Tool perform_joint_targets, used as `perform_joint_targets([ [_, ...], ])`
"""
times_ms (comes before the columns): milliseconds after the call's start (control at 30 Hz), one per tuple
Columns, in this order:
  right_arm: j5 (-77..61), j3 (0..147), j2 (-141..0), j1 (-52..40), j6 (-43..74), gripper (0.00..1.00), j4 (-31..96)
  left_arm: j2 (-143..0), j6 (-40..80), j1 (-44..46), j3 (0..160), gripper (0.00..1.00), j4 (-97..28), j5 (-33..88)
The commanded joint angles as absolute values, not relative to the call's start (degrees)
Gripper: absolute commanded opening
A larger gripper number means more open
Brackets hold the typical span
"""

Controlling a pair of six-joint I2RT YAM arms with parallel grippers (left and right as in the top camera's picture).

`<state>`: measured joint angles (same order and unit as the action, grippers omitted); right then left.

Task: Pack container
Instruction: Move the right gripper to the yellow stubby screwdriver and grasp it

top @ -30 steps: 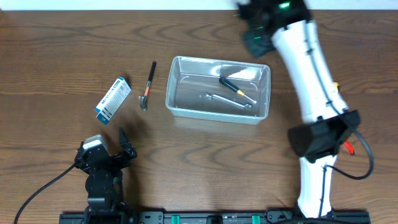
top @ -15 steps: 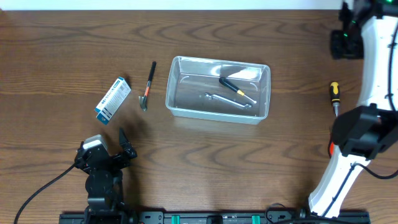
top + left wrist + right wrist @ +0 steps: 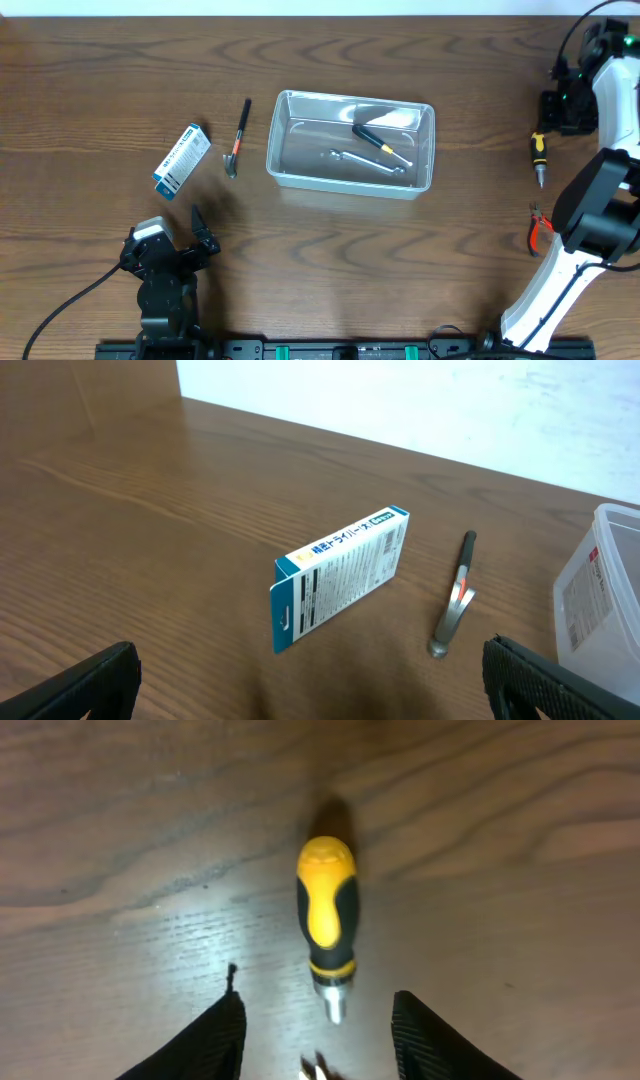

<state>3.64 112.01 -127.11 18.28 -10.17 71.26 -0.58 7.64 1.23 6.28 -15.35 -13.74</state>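
Note:
The container (image 3: pixel 283 172), a clear greyish tub, sits mid-table with a black-and-yellow tool (image 3: pixel 374 137) and a small wrench (image 3: pixel 360 160) inside. One of its corners shows in the left wrist view, container (image 3: pixel 605 585). At the far right a yellow-and-black screwdriver (image 3: pixel 538 154) lies on the wood. My right gripper (image 3: pixel 560 112) hovers just beyond it. Seen from the right wrist, the screwdriver (image 3: pixel 328 920) lies ahead of the open right gripper (image 3: pixel 320 1040), with nothing between the fingers. My left gripper (image 3: pixel 172 230) rests open at the front left, the left gripper (image 3: pixel 320 690) empty.
A blue-and-white box (image 3: pixel 181 160) and a small hammer (image 3: pixel 238 138) lie left of the container; the left wrist view shows the box (image 3: pixel 340 575) and the hammer (image 3: pixel 455 605) too. Something red (image 3: pixel 540 228) lies by the right arm's base.
The right arm swung from behind the container's far right corner out to the table's right side, over the screwdriver, and its jaws spread wider. The left arm stayed still.

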Motion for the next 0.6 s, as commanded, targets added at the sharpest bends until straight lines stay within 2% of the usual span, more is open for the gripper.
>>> perform_joint_targets([
  [0, 2.5, 108.8, -127.0, 18.7, -12.4, 0.5, 69.1, -0.2, 7.3, 1.0, 5.0, 0.98, -15.7, -14.0],
  [267, 2.5, 100.9, -127.0, 18.8, -13.8, 0.56, 62.4, -0.2, 7.3, 1.0, 5.0, 0.98, -15.7, -14.0],
  [567, 2.6, 97.1, -127.0, 19.0, -15.5, 0.58, 57.9, -0.2, 7.3, 1.0, 5.0, 0.98, -15.7, -14.0],
])
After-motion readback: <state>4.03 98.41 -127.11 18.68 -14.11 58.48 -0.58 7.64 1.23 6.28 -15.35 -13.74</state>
